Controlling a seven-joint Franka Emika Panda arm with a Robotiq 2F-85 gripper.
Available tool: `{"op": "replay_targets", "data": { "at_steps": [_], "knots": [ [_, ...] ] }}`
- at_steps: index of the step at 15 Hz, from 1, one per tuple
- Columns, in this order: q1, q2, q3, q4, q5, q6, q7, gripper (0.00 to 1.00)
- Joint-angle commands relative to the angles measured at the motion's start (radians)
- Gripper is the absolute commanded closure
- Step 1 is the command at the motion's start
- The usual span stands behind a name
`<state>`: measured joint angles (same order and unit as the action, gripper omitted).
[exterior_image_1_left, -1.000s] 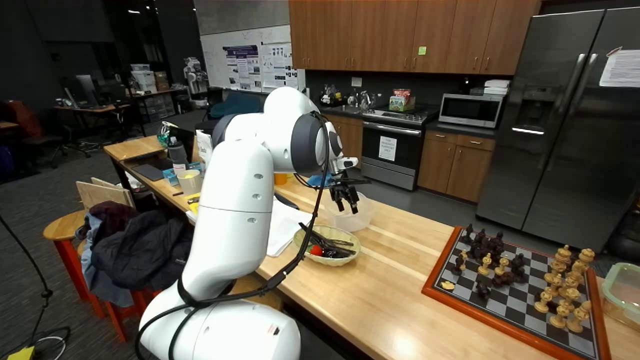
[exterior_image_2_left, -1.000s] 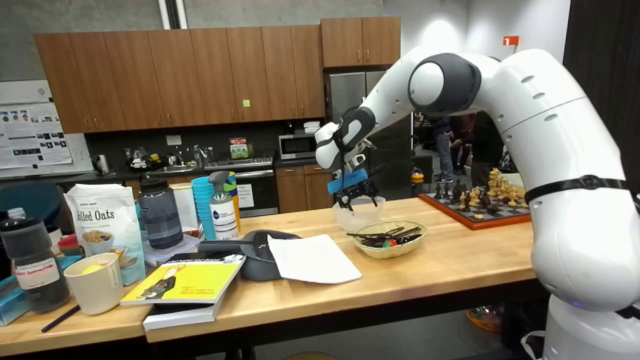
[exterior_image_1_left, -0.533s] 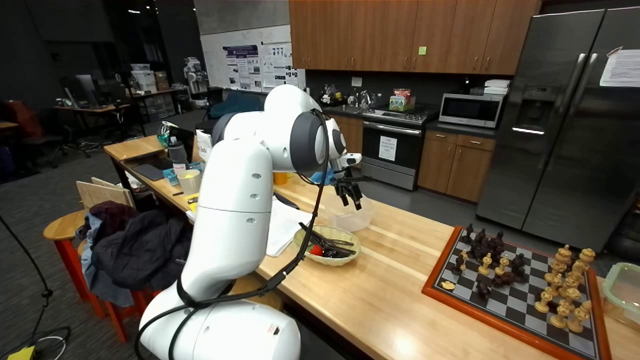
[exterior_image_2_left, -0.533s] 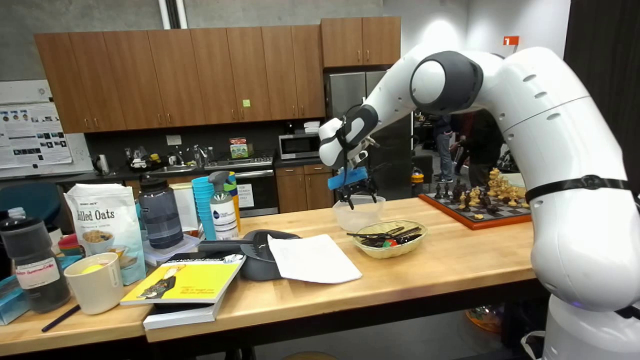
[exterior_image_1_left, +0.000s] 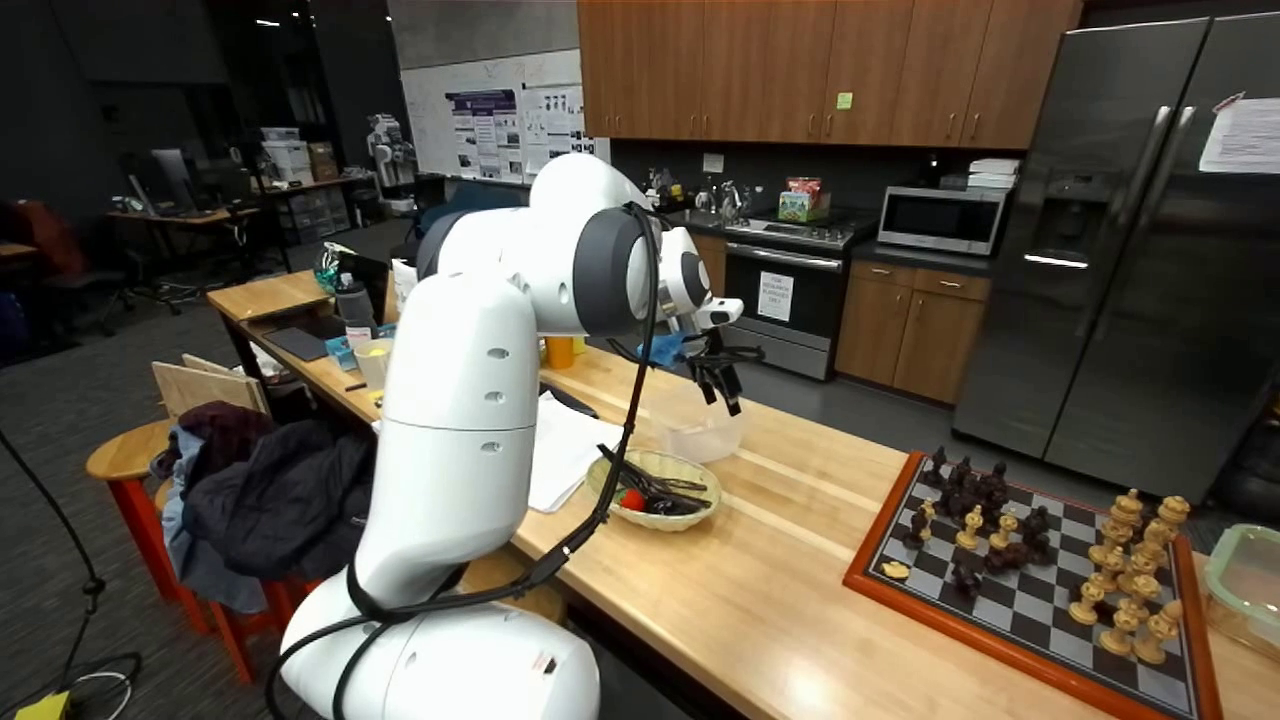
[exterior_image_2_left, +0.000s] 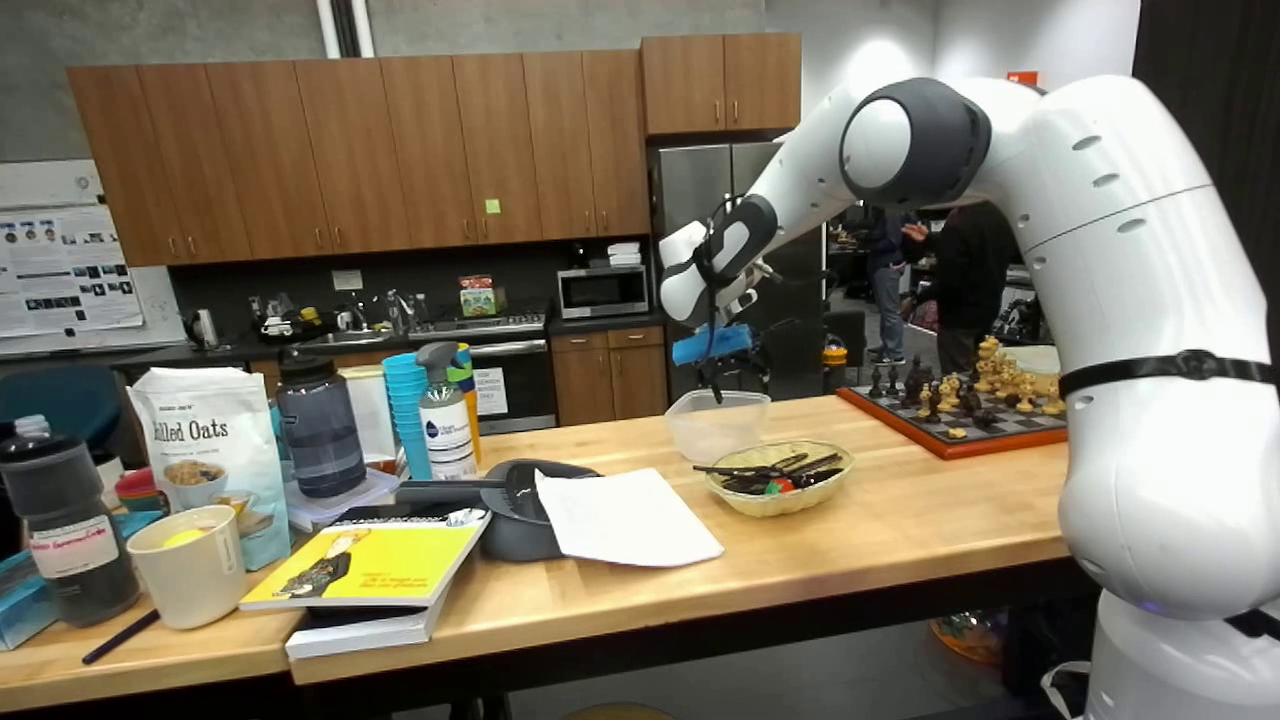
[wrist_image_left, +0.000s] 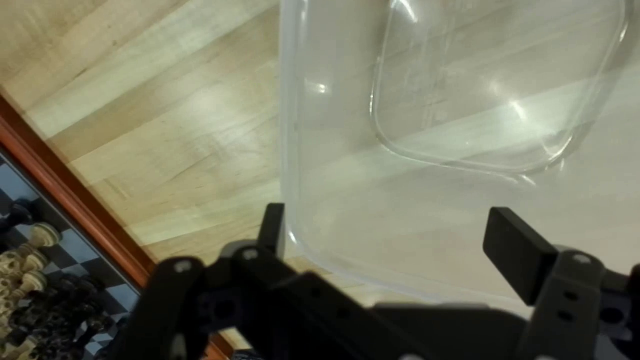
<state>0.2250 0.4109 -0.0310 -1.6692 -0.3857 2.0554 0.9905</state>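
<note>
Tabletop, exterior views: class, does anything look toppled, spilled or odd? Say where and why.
Yes. A pale chess piece seems to lie on its side near the edge of the chessboard, odd because most other pale pieces stand upright. The clear container near the open hand looks upright and undamaged.

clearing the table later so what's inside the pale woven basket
In both exterior views, the pale woven basket holds several slender dark items, too unclear to identify, and a small red object. Anything beneath them is covered.
</note>
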Motion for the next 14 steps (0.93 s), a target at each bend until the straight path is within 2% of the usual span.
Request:
{"op": "replay_targets", "data": {
  "at_steps": [1,7,8,9,10,14],
  "knots": [
    [-0.024,-0.029,-0.001,-0.057,0.031,0.036,0.002,0.00],
    [-0.056,-0.027,-0.005,-0.108,0.081,0.079,-0.007,0.00],
    [-0.058,-0.027,-0.006,-0.114,0.084,0.086,-0.008,0.25],
    [-0.059,-0.029,-0.009,-0.122,0.081,0.092,-0.005,0.26],
    [-0.059,-0.028,-0.010,-0.126,0.077,0.098,-0.003,0.32],
    [-0.054,-0.032,-0.015,-0.138,0.064,0.111,0.003,0.63]
  ]
}}
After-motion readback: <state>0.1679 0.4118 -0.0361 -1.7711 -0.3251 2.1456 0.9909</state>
